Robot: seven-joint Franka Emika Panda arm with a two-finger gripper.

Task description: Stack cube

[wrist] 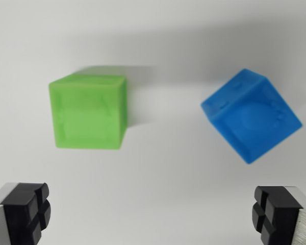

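A green cube (89,112) rests on the white surface in the wrist view's left half. A blue cube (251,116), turned at an angle, lies apart from it toward the wrist view's right. My gripper (150,214) is open at the bottom of the picture, with one black finger pad (28,209) at the lower left and the other (273,212) at the lower right. Nothing sits between the fingers. Both cubes lie beyond the fingertips, and the gap between the cubes is roughly in line with the gripper's middle.
A plain white tabletop (158,46) fills the whole view, with soft shadows behind the cubes.
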